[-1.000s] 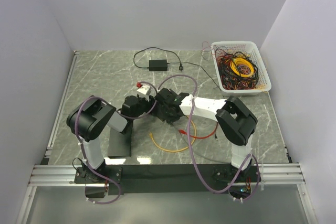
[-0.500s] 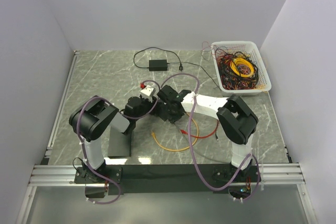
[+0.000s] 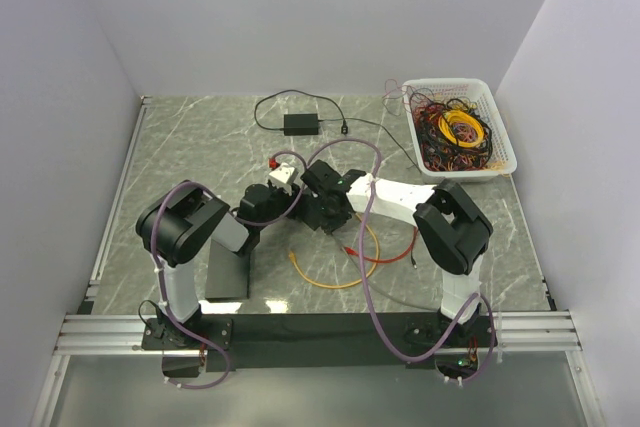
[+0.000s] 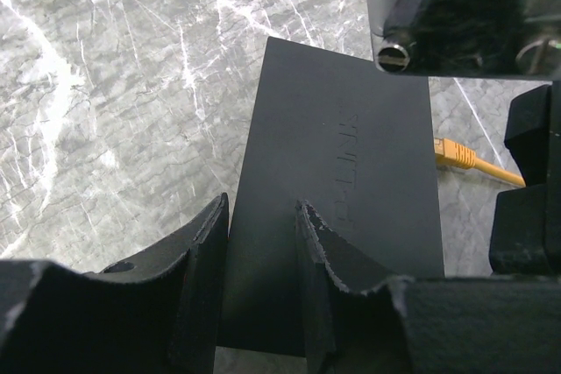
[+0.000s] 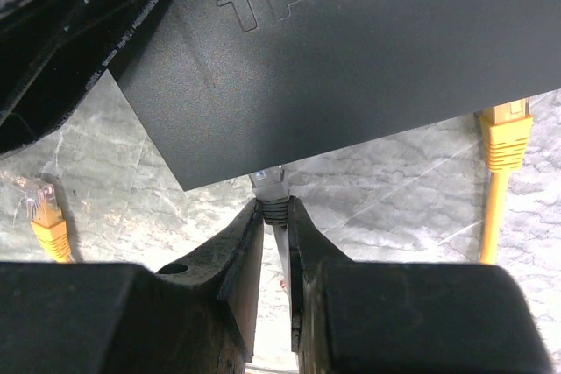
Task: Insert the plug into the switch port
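The plug [image 5: 270,194] (likely light, rigid, fragile clip) is being pinched by its boot in the nearly closed right gripper [image 5: 274,243] at the edge of the switch [image 5: 351,59], which is being clamped by the left gripper [image 4: 260,221].

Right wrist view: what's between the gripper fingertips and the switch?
Only the grey plug, pinched by the right gripper, tip at the switch edge; right wrist view.

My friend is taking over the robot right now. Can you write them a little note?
Left gripper: shut on the black switch.
Right gripper: shut on the grey plug, whose tip is at the switch's edge.
Done: both things are gripped and the plug is lined up at the switch.
Left to do: push the plug fully in. Whether it is in yet cannot be seen.
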Robot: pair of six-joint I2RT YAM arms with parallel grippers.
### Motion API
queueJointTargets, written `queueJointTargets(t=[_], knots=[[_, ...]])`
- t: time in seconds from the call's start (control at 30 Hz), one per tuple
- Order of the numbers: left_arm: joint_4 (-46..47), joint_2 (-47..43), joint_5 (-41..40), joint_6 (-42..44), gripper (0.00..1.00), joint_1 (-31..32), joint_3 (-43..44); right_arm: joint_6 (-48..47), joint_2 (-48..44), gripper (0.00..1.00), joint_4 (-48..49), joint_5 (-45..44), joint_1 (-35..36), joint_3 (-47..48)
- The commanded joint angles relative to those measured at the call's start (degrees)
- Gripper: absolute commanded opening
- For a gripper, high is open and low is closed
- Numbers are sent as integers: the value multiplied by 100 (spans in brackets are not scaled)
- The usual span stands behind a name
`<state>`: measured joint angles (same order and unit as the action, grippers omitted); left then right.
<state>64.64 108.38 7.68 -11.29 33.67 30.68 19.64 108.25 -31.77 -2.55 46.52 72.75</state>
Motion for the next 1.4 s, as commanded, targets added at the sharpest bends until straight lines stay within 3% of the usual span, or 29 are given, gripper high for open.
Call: queueJointTargets(t=[0.0, 0.27, 0.37, 0.43, 0.47, 0.6, 0.77, 0.83, 0.87, 0.9, 0.93, 1.17, 1.37], knots=[[-1235, 298, 2299, -14, 15, 922, -246, 154, -41, 0, 3818, -62, -108, 943], [-1182, 237, 2387, -101, 17, 922, -282, 207, 223, 0, 4539, 237, -275, 872], [-1505, 114, 2089, -294, 30, 844, -194, 146, 285, 0, 4460, 237, -293, 846], [-1656, 122, 2019, -514, 45, 598, -45, 163, 145, 1, 4478, 237, -293, 592], [-1865, 122, 1974, -628, 48, 431, -18, 163, 75, 12, 4495, 237, -293, 487], [-2297, 34, 1544, -743, 57, 272, 114, 260, -330, 41, 4583, 158, -293, -198], [-2965, -106, 622, -953, 63, 79, 474, 286, -839, 59, 4434, 70, -293, -708], [-3045, -194, 375, -1085, 68, -35, 544, 277, -1224, 62, 4399, 61, -293, -876], [-3115, -333, 174, -1147, 72, -132, 571, 286, -1384, 64, 4364, 44, -284, -964], [-3246, -404, 68, -1147, 90, -159, 606, 312, -1533, 65, 4285, 35, -284, -1130], [-3334, -501, -38, -1139, 98, -176, 676, 339, -1857, 68, 4232, 18, -275, -1219], [-3985, -1387, -452, -840, 99, -185, 1204, 515, -3194, 74, 3442, -281, -284, -1833], [-3977, -2468, -31, -542, 97, -28, 932, 611, -4047, 75, 2791, -1124, -407, -2106]])
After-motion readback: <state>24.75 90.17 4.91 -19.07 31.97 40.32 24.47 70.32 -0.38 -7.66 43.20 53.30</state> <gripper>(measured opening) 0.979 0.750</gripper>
